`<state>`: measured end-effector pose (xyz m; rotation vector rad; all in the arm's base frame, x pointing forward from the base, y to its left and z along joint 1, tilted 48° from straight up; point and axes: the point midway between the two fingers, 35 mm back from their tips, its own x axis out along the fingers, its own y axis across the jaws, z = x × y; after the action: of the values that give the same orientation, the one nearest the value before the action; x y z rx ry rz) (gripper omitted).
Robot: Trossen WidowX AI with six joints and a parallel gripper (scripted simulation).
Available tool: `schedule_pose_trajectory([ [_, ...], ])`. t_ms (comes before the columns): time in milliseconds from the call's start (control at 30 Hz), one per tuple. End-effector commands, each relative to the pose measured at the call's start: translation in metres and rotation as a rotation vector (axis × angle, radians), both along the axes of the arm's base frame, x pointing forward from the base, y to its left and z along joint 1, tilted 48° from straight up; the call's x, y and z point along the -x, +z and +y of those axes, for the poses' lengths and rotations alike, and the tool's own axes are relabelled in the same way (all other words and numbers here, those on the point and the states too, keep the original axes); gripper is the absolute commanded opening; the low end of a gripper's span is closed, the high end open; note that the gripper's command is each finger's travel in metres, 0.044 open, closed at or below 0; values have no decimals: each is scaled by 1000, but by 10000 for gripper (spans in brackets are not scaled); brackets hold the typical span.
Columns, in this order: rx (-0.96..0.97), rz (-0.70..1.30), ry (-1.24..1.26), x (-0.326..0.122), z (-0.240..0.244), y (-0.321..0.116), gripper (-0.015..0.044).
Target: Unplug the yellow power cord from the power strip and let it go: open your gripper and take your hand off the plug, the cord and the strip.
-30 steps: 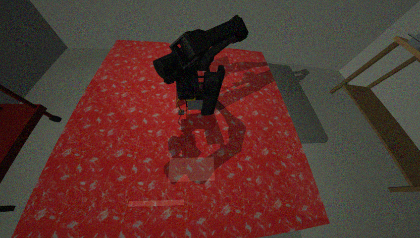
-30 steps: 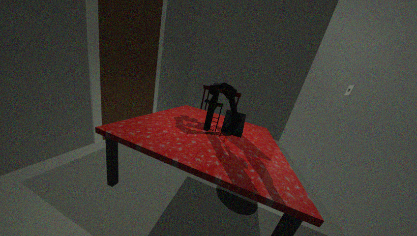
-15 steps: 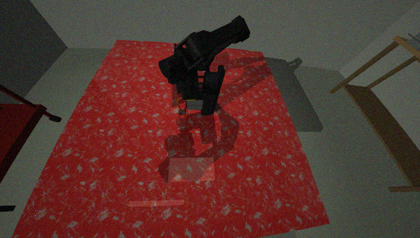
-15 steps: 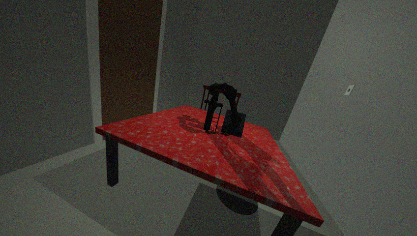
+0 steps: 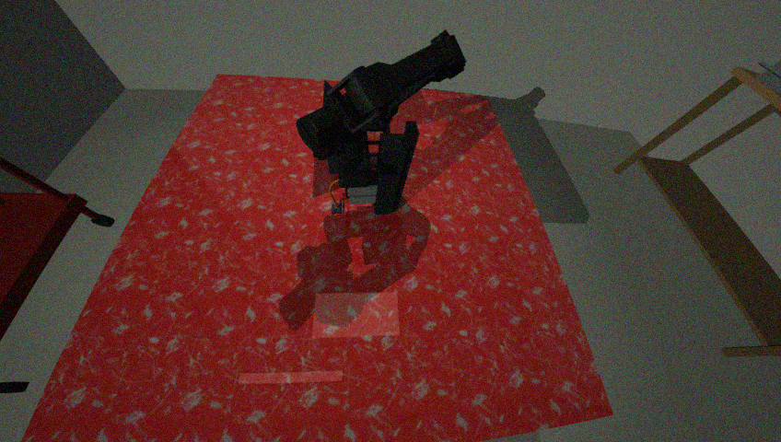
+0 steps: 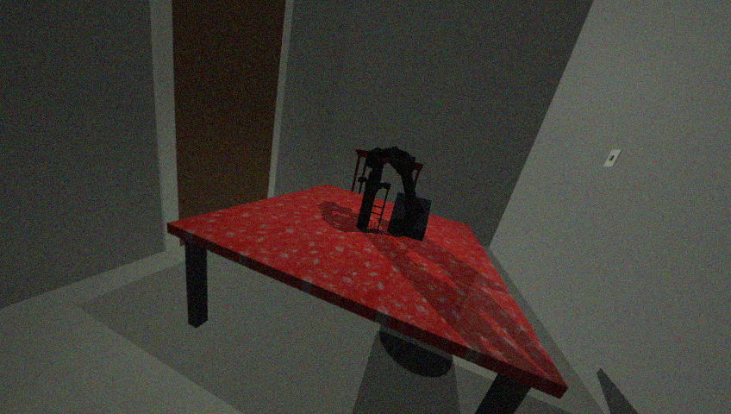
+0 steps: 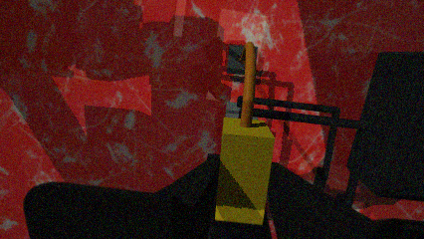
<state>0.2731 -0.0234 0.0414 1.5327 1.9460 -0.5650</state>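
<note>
My gripper (image 7: 243,167) is clamped on the yellow plug (image 7: 243,169) at lower centre, its long axis and orange cord (image 7: 247,85) running straight up-frame from my fingers.

the yellow plug (image 7: 244,166) is a boxy block standing upright between the dark fingers of the gripper (image 7: 241,209), which is closed on it. an orange-yellow cord (image 7: 248,85) rises straight from its top end toward a small grey block (image 7: 238,59) on the red patterned table (image 7: 100,124). from above, the cord (image 5: 332,191) shows as a thin loop beside the arm.
</note>
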Motion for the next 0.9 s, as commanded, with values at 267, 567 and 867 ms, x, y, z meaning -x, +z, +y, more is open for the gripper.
schedule_pose_trajectory([
  [267,1,3,0,0,-2,-1,0],
  [567,1,3,-1,-4,-11,-11,0],
  [867,2,3,-2,-8,-21,-21,0],
])
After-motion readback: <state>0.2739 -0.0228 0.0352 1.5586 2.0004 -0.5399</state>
